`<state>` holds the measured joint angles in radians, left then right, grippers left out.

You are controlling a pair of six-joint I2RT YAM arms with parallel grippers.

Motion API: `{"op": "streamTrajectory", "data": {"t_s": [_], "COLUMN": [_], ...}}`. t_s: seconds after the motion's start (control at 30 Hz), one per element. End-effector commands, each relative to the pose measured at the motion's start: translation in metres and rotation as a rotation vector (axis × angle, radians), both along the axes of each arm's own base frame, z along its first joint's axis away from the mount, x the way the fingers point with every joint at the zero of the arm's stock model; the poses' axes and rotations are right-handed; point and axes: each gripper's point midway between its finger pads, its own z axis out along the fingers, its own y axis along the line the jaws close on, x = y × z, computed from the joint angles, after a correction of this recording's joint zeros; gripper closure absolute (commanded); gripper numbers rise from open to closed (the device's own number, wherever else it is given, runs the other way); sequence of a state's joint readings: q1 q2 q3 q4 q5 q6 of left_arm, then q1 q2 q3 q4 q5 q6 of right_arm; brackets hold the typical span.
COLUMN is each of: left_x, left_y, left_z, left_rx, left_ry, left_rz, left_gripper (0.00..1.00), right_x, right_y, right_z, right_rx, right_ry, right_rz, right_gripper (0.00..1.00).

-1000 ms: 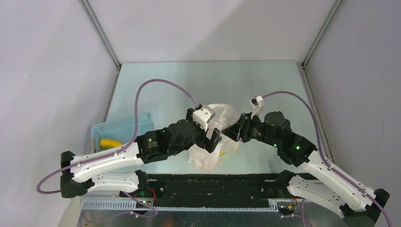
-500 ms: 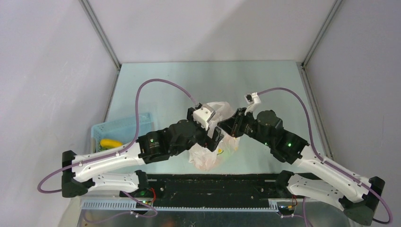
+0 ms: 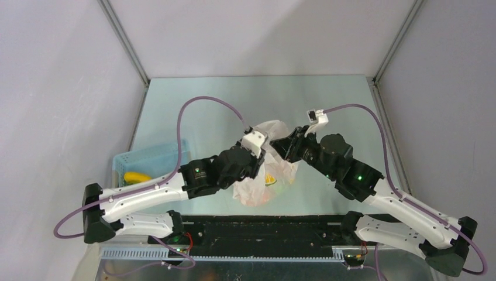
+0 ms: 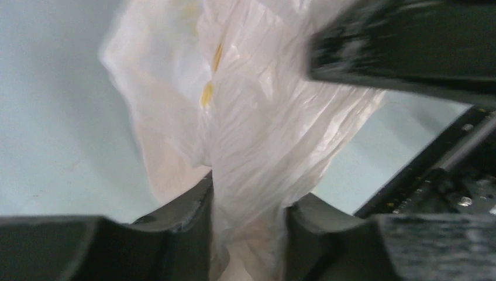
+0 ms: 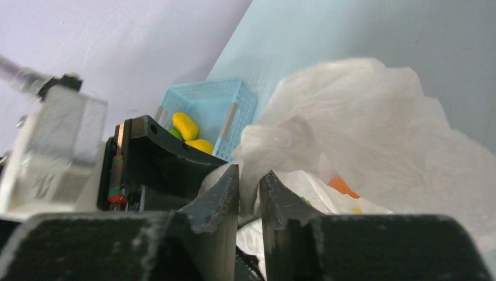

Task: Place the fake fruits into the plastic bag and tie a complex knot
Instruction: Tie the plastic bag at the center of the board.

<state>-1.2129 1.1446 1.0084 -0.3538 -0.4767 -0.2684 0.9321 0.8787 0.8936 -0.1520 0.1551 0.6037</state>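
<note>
Though illegible, yellow printed marks (image 4: 206,93) on the white plastic bag (image 4: 263,134)

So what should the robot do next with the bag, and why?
Probably draw its two arms gently apart. The left gripper has the plastic bag bunched between its fingers. The right gripper pinches a strip of the bag just below a twisted bunch. A small pull would likely tighten that bunch into a knot.

Robotics lab test cell
Plain grey panels (image 3: 70,70) in aluminium struts (image 3: 124,41) enclose a pale table (image 3: 205,93) from 9 through 3 o'clock; slotted mounting rail (image 3: 263,231) at 6
</note>
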Motion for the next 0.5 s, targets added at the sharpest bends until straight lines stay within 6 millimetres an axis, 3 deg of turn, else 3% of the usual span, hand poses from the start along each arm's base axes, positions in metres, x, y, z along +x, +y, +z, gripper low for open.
{"op": "streamTrajectory", "data": {"t_s": [0.0, 0.07, 0.23, 0.33, 0.47], "left_x": [0.025, 0.027, 0.029, 0.03, 0.03], "left_y": [0.021, 0.024, 0.026, 0.03, 0.032], "left_z": [0.029, 0.037, 0.049, 0.052, 0.059], "left_rx": [-0.092, -0.139, -0.276, -0.325, -0.38], "left_ry": [-0.029, -0.032, 0.014, 0.062, 0.12], "left_rz": [0.048, -0.005, -0.192, -0.31, -0.445], "left_gripper": [0.71, 0.79, 0.88, 0.9, 0.92], "right_x": [0.014, 0.021, 0.044, 0.035, 0.033], "right_y": [-0.023, -0.035, -0.067, -0.057, -0.048], "right_z": [0.053, 0.059, 0.063, 0.058, 0.039], "right_rx": [0.032, 0.022, -0.006, -0.085, -0.219], "right_ry": [-0.15, -0.167, -0.208, -0.312, -0.483], "right_rz": [-0.086, -0.109, -0.134, 0.014, 0.132], "right_gripper": [0.73, 0.68, 0.53, 0.38, 0.28]}}
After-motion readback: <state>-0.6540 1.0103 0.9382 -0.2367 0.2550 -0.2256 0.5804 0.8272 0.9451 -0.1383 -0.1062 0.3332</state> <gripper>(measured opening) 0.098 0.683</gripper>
